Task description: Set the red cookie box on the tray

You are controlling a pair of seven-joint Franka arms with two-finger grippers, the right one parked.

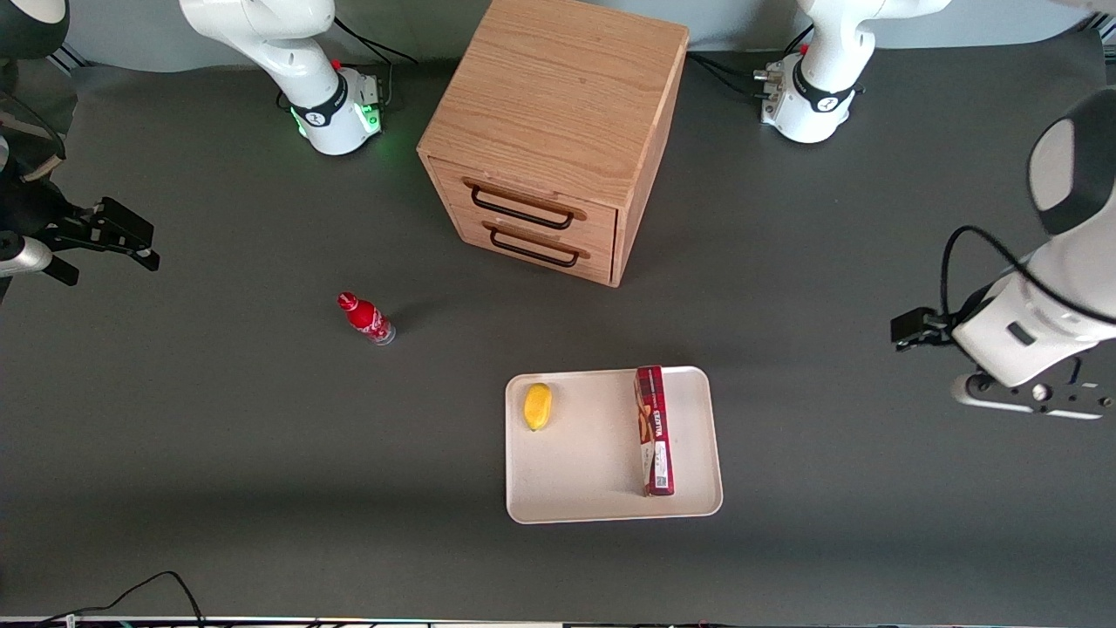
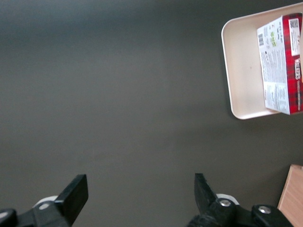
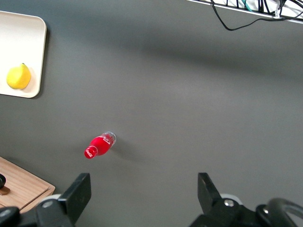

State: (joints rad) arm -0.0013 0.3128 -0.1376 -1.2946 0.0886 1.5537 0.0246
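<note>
Standing on edge inside tray (image 1: 602, 501), red cookie box (image 1: 653, 430); gripper (image 2: 141, 195) wide apart above bare table, holding nothing, apparently finished.

matt tray (image 1: 610, 510), cardboard red cookie box (image 1: 654, 432)

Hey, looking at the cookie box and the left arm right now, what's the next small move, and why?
Probably none beyond parking the arm. The red cookie box already stands on the tray beside the lemon, and the gripper hangs open and empty over bare table toward the working arm's end.
</note>
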